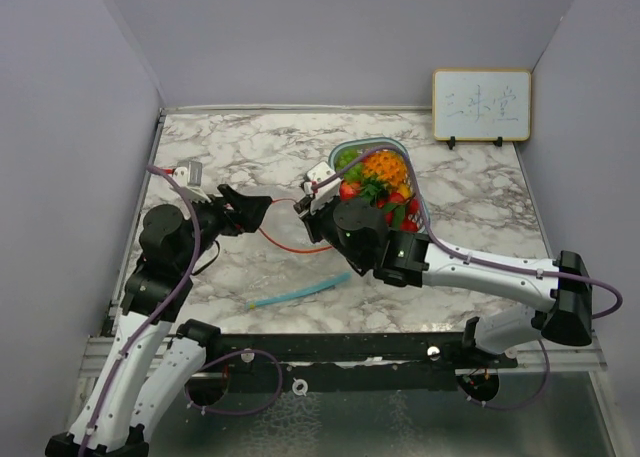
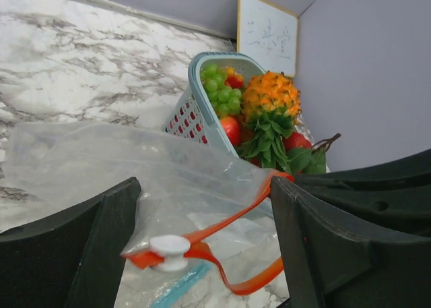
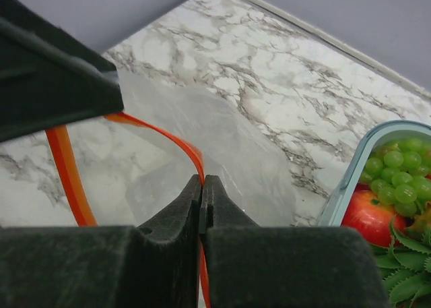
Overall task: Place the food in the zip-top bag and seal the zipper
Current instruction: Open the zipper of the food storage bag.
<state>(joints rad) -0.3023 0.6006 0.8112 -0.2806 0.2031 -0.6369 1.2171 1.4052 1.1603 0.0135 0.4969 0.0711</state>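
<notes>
The clear zip-top bag [image 1: 285, 232] hangs over the marble with its orange zipper rim [image 2: 232, 220] gaping and its white slider [image 2: 170, 249] at the near end. My left gripper [image 1: 262, 205] is open; in its wrist view its jaws [image 2: 204, 187] stand either side of the slider and rim without touching them. My right gripper [image 1: 300, 205] is shut on the orange rim [image 3: 192, 156], pinching it at the fingertips [image 3: 203, 180]. The food [image 1: 380, 182] sits in the teal basket [image 2: 195, 85]: green grapes [image 2: 219, 85], a spiky orange fruit [image 2: 269, 96], round red fruit [image 2: 231, 127], leafy greens [image 2: 269, 136].
A teal strip [image 1: 295, 294] lies on the marble in front of the bag. A small whiteboard [image 1: 481, 105] leans on the back wall at the right. Grey walls close in the table on three sides. The basket stands just behind my right wrist.
</notes>
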